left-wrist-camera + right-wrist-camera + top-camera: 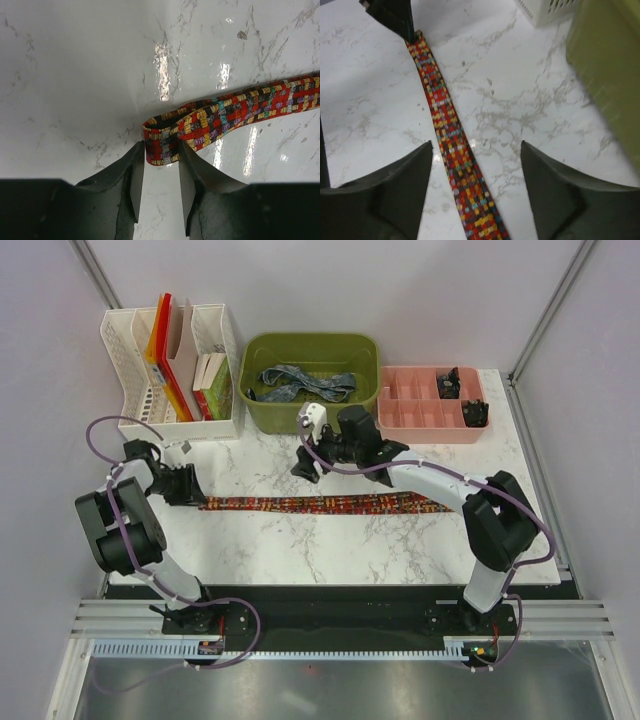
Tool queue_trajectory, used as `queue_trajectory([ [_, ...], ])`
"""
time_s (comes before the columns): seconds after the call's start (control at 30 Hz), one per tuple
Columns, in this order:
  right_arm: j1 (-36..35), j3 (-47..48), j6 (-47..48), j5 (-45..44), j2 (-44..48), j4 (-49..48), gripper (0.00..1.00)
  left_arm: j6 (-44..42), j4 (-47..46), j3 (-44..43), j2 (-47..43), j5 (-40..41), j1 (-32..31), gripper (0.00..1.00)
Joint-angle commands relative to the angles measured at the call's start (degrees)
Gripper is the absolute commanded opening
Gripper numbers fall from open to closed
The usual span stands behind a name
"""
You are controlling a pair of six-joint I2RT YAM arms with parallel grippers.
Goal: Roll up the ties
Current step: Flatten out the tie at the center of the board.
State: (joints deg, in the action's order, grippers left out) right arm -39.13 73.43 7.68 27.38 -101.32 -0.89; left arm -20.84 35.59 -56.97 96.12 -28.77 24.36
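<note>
A red, orange and dark patterned tie (320,504) lies flat across the marble table, running left to right. Its left end (161,150) is folded back on itself in a small loop. My left gripper (161,152) is partly open around that folded end, with both fingertips against its edges; in the top view the left gripper (190,487) sits at the tie's left tip. My right gripper (476,143) hangs open and wide above the tie's middle stretch (451,145), touching nothing; the top view shows the right gripper (306,466) just behind the tie. A blue-grey tie (300,383) lies bunched in the green bin.
The green bin (310,341) stands at the back centre, close to my right wrist. A white file organizer (170,360) with folders is at the back left. A pink compartment tray (420,405) holding small dark items is at the back right.
</note>
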Motion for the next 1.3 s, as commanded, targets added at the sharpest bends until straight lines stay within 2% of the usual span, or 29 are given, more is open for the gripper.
queue_trajectory([
  [0.0, -2.61, 2.49, -7.58, -7.52, -3.7, -16.17, 0.84, 2.56, -0.17, 0.72, 0.56, -5.14, 1.22, 0.4],
  [0.03, -2.18, 6.16, -7.59, -3.51, -6.5, -14.08, 0.76, 2.65, 0.0, 0.81, 0.56, -6.28, 1.22, 0.4],
  [0.1, -1.12, 8.22, -8.13, 3.78, -8.71, -7.92, 0.7, 3.17, 0.09, 0.55, 0.56, -6.82, 1.13, 0.4],
  [0.13, -1.21, 8.66, -6.21, 4.52, -8.9, -5.29, 0.68, 3.44, 0.09, 0.46, 0.56, -6.82, 1.22, 0.4],
  [0.2, -1.73, 7.88, 0.09, 1.99, -8.37, 3.49, 0.71, 3.35, 0.18, 0.37, 0.13, -7.34, 1.3, 0.41],
  [0.27, -2.08, 3.49, 5.21, -3.16, -7.23, 6.41, 0.75, 3.09, 0.09, 0.54, -0.05, -7.7, 1.22, 0.44],
  [0.4, -1.74, -4.07, 21.54, -11.28, -4.95, 7.12, 0.75, 1.86, 0.18, 0.55, -0.23, -8.93, 1.13, 0.5],
  [0.6, -0.42, -8.91, 30.28, -12.26, -5.2, 8.7, 0.72, 1.15, 0.18, 0.98, -2.68, -9.81, 1.22, 0.58],
  [0.7, 0.2, -9.54, 33.27, -12.09, -5.91, 9.93, 0.69, 1.68, -0.43, 1.33, -6.19, -10.77, 1.3, 0.82],
  [0.73, 0.46, -9.36, 33.8, -11.91, -5.91, 10.02, 0.68, 2.46, -0.79, 1.42, -7.33, -11.3, 1.39, 0.99],
  [0.83, 2.13, -8.83, 36.69, -10.68, -6.17, 14.74, 0.63, 4.49, -0.79, 0.37, -11.12, -11.66, 1.48, 1.0],
  [1.1, 7.93, -11.99, 44.7, -5.93, -1.69, 23.64, 0.61, 8.43, 1.41, -4.73, -15.77, -10.52, 1.66, 1.0],
  [1.27, 8.99, -11.55, 44.88, -4.53, -1.43, 26.99, 0.59, 12.92, -9.38, 1.94, -23.15, -12.54, 1.74, 1.0],
])
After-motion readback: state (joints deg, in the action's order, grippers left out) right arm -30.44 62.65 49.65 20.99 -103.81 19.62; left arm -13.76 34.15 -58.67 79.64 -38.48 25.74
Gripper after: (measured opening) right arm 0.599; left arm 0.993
